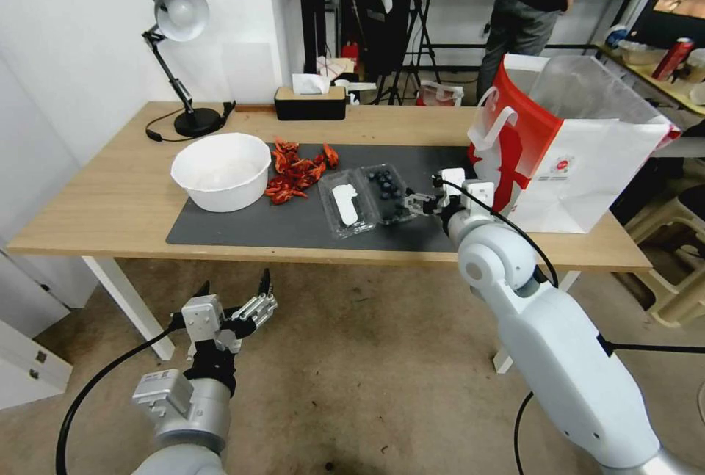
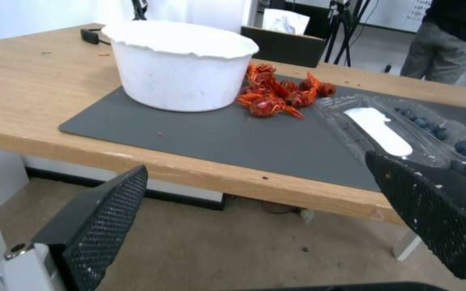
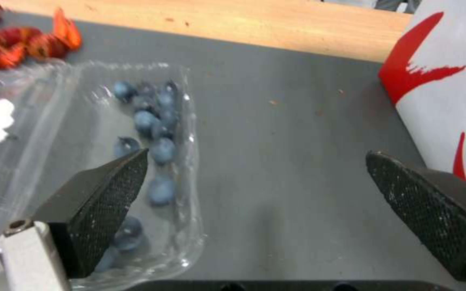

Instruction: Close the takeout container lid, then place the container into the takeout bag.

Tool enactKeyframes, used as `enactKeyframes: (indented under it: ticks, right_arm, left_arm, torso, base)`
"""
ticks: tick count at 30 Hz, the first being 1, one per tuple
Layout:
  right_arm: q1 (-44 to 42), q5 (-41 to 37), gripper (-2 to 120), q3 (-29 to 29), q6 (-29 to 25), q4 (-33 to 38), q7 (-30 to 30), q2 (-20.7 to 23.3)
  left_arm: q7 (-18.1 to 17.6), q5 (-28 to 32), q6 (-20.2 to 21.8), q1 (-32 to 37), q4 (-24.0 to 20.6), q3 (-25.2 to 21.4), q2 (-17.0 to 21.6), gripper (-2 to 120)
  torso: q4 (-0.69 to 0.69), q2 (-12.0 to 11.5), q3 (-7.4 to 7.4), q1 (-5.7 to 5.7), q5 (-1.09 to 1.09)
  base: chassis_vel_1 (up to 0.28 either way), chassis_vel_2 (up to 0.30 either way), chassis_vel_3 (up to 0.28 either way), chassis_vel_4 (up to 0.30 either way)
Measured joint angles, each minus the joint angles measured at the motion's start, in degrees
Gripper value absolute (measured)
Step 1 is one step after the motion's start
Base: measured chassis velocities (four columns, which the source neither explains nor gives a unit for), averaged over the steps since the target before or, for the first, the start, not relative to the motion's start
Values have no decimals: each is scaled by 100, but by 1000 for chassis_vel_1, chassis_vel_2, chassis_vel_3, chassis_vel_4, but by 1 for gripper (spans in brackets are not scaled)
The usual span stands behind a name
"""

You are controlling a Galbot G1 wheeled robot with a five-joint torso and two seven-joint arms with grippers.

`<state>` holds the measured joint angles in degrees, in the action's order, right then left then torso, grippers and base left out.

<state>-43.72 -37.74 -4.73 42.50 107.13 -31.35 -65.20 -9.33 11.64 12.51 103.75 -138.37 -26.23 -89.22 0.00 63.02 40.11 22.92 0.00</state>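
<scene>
The small clear plastic clamshell container (image 1: 389, 194) lay open on the dark grey mat (image 1: 294, 222). The right gripper (image 1: 424, 202), jaws open, hovered beside it; a clumsy push could spill blueberries (image 3: 160, 151). The left gripper (image 1: 233, 293) waited open just in front of the table edge.

The worktop (image 1: 110, 196) is showing pale wood grain under a matt grey mat (image 1: 294, 222). The takeout container (image 1: 367, 200) is gleaming as clear, glossy plastic. The takeout bag (image 1: 587, 167) is looking like smooth white paper. The right claw's pads (image 3: 109, 198) are showing rough black mesh texture.
</scene>
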Motion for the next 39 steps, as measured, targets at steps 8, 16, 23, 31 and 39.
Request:
enactKeyframes:
  ticks: [8,16,23,31,39]
  right_arm:
    - [100,197,100,204,-17,-193,24,101]
    - [134,193,100,269,-29,-305,2,97]
    - [88,183,100,264,-37,-352,84,85]
    - [51,177,100,236,-40,-354,90,109]
    - [19,167,100,203,-43,-387,126,132]
  left_arm:
    - [0,0,-2,-20,49,2,1,100]
    - [-25,6,-21,-48,99,4,6,100]
    - [-37,8,-30,-56,107,26,-13,100]
    - [-42,12,-41,-49,104,12,9,100]
    - [-50,12,-79,-55,117,24,4,100]
  torso:
    - [0,0,0,0,0]
    - [0,0,0,0,0]
    - [0,0,-1,0,1]
    - [0,1,-1,0,0]
    - [0,1,-1,-1,1]
  base:
    - [0,0,0,0]
    - [0,0,0,0]
    - [0,0,0,0]
    - [0,0,0,0]
    - [0,0,0,0]
